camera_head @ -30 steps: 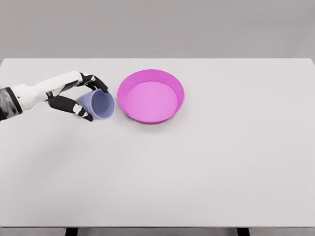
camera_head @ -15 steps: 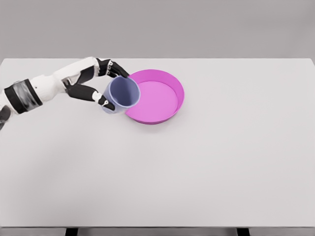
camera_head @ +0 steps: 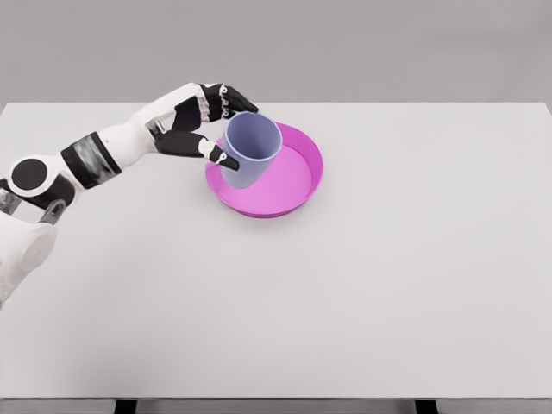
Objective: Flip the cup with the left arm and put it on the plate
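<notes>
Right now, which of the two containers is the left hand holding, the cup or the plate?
The lavender cup: the left hand grips it, tilted, over the pink plate, which lies ungripped on the table.

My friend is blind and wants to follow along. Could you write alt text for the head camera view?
A white robot's left hand holds a pale blue cup, mouth up and slightly tilted, over the left side of a pink plate on a white table. Its fingers wrap the cup's side. No right arm shows.
</notes>
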`<state>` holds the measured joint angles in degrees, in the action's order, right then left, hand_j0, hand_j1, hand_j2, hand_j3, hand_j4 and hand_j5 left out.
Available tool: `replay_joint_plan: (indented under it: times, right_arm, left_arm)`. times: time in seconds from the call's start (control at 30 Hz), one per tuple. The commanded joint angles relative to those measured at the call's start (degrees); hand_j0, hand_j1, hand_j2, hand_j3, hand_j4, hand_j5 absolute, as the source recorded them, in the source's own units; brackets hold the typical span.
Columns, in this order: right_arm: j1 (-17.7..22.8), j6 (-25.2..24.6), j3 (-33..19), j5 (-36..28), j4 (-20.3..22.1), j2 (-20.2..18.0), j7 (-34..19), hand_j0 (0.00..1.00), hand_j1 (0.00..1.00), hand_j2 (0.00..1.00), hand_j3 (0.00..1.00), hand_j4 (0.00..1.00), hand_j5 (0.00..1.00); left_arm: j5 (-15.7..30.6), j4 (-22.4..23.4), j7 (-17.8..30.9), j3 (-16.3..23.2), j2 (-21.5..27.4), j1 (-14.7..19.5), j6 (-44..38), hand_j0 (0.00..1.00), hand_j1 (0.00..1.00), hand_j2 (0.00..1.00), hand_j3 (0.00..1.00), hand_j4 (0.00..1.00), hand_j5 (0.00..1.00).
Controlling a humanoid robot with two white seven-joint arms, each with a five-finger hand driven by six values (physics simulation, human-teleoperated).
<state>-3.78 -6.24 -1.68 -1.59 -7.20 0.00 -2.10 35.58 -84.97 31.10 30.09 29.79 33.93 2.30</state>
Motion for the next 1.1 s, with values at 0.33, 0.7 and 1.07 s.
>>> replay_joint_plan:
  times: [0.33, 0.7, 1.07]
  right_arm:
    - [0.0, 0.0, 0.01, 0.01, 0.0, 0.0, -0.01, 1.0, 1.0, 1.0, 1.0, 1.0, 1.0]
    - [0.09, 0.0, 0.01, 0.01, 0.0, 0.0, -0.01, 1.0, 1.0, 1.0, 1.0, 1.0, 1.0]
    - [0.0, 0.0, 0.01, 0.01, 0.0, 0.0, -0.01, 1.0, 1.0, 1.0, 1.0, 1.0, 1.0]
  left_arm:
    - [-0.16, 9.03, -0.16, -0.03, -9.58, 0.53, 4.38, 0.55, 0.55, 0.55, 0.55, 0.55, 0.55]
    - [0.28, 18.0, -0.51, -1.88, -13.18, 1.23, 12.11, 0.56, 0.56, 0.56, 0.56, 0.56, 0.56]
    - [-0.78, 27.67, -2.8, -1.17, -16.17, 1.23, 14.13, 0.56, 0.56, 0.56, 0.56, 0.56, 0.56]
